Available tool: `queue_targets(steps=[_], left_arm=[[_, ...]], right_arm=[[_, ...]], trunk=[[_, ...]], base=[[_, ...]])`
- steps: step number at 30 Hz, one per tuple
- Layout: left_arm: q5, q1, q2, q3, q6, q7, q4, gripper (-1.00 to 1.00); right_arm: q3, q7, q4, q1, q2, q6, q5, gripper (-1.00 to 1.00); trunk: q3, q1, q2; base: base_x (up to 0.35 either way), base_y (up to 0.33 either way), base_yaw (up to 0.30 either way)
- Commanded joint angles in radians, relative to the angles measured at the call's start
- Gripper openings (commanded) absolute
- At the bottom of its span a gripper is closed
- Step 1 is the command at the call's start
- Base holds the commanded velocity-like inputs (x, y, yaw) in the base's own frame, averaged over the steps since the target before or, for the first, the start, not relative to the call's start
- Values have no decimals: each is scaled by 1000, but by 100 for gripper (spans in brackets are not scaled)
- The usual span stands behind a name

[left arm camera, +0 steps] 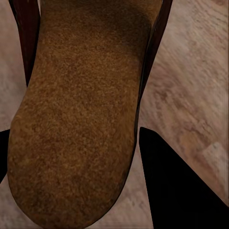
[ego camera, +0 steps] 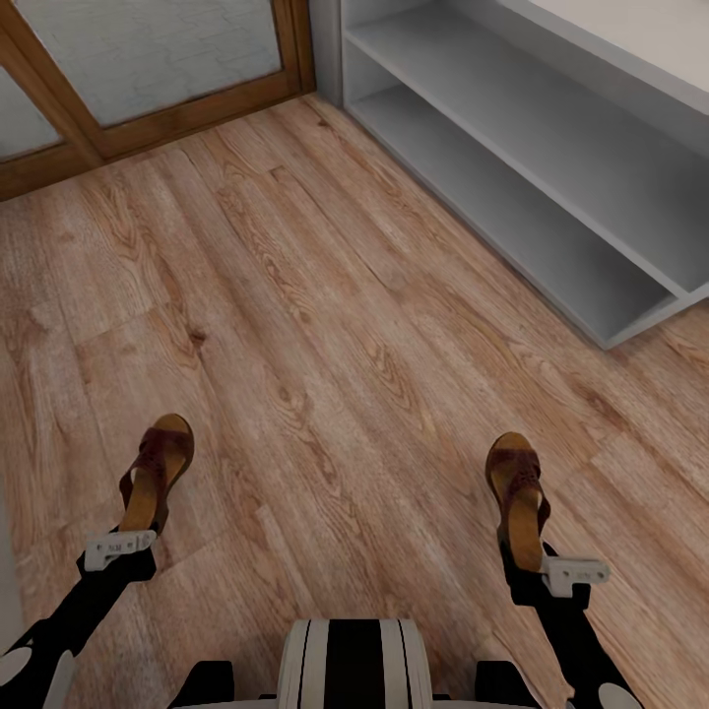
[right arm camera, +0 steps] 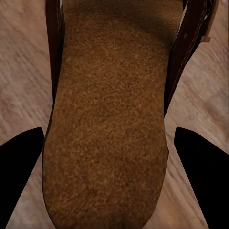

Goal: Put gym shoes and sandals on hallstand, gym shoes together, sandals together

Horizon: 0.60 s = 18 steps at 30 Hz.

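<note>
Two sandals (ego camera: 158, 471) (ego camera: 519, 492) jut forward, one per gripper (ego camera: 128, 537) (ego camera: 547, 561).

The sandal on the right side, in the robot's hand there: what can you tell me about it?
The right sandal is dark brown, leather-looking, with a wide perforated strap over the front and a tan, suede-like footbed. A small buckle shows at the strap's side in the right wrist view. It points away from the robot, heel end held in the right tool, whose dark fingers flank the heel. Wood floor lies beneath; whether the toe touches it is unclear.
</note>
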Motion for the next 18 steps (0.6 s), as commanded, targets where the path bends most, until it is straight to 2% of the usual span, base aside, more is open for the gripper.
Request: queue_targets(steps=[1, 13, 18], left_arm=[[-3, 1, -1, 0, -4, 0, 0, -100], [-3, 9, -5, -3, -36, 1, 42, -100], [-2, 10, -7, -4, -42, 3, 49, -100]], right_arm=[[0, 2, 0, 1, 0, -2, -1, -100], [2, 0, 1, 6, 7, -11, 4, -100], [3, -1, 4, 7, 9, -12, 6, -100]], trunk=[[0, 0, 0], [0, 0, 0], [0, 0, 0]], base=[[0, 0, -94], [0, 0, -176], [0, 0, -109]])
